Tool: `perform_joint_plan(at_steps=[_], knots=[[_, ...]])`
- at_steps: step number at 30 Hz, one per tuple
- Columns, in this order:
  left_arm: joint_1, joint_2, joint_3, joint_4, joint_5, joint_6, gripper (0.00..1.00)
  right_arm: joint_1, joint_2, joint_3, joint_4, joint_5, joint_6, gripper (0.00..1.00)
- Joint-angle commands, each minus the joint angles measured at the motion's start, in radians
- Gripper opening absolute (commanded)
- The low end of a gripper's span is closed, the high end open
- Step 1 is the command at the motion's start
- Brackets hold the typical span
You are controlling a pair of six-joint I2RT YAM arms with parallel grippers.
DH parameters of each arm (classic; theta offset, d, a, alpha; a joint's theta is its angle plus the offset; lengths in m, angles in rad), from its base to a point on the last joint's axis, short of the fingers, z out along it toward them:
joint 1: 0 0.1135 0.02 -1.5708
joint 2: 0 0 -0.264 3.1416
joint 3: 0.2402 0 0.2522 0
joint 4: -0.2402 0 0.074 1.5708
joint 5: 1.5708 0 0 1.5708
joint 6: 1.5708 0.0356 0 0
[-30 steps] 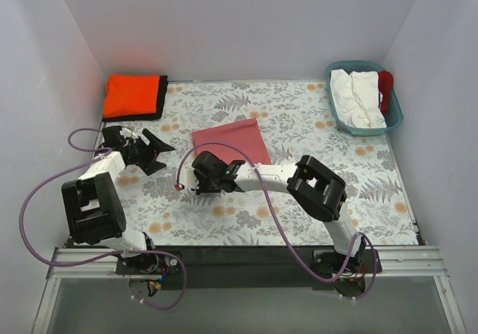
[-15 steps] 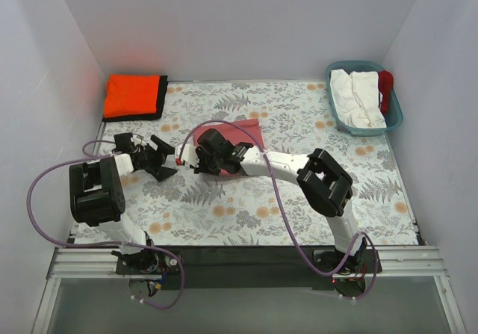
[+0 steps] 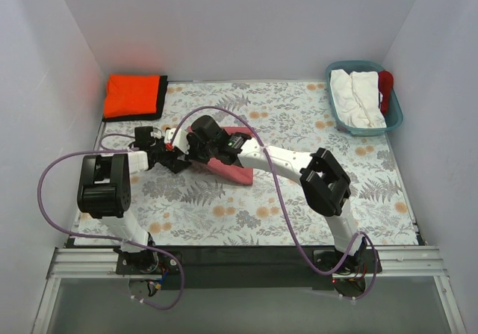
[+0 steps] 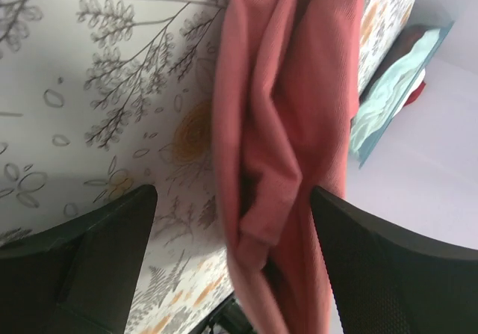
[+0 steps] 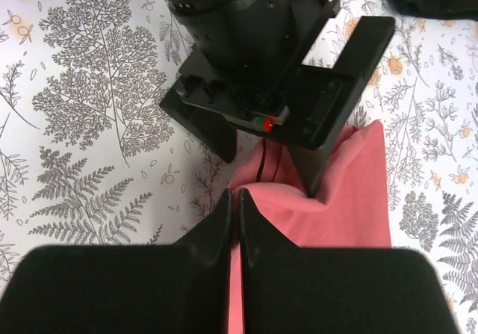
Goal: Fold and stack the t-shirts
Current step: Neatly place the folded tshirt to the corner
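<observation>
Orange shirt (image 3: 133, 95) lies folded on black shirt (image 3: 162, 95), far-left corner. Left gripper (image 3: 174, 159) stands wide open, jaws either side of rose-red shirt (image 3: 237, 169), mid-table. Right gripper (image 5: 237, 205) closed, apparently pinching that shirt's edge. Teal basket (image 3: 396, 111) far right.

The floral-print table (image 3: 299, 125) carries a rose-red t-shirt (image 3: 235, 173) mid-left, a black t-shirt (image 3: 163, 95) far-left, a teal basket (image 3: 364, 131) far-right.

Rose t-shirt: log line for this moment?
right gripper: shut on rose t-shirt edge | left gripper: open, straddling the cloth | orange t-shirt: folded, back-left corner
</observation>
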Motion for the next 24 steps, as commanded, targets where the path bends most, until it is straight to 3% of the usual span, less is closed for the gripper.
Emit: perform_joint_plan(at_steps=[1, 8, 15, 24], knots=[[-0.017, 0.026, 0.000, 0.066, -0.117, -0.064, 0.84, 0.006, 0.012, 0.041, -0.002, -0.033, 0.028, 0.01], [-0.015, 0.023, 0.009, 0.062, -0.142, -0.072, 0.85, 0.006, 0.012, 0.029, -0.003, -0.035, 0.035, 0.01], [0.084, -0.156, -0.041, -0.096, -0.139, 0.034, 0.86, 0.006, -0.003, -0.002, -0.003, -0.036, 0.026, 0.01], [0.043, -0.087, -0.057, 0.074, -0.065, -0.031, 0.86, 0.006, 0.012, 0.009, -0.003, -0.031, 0.023, 0.01]])
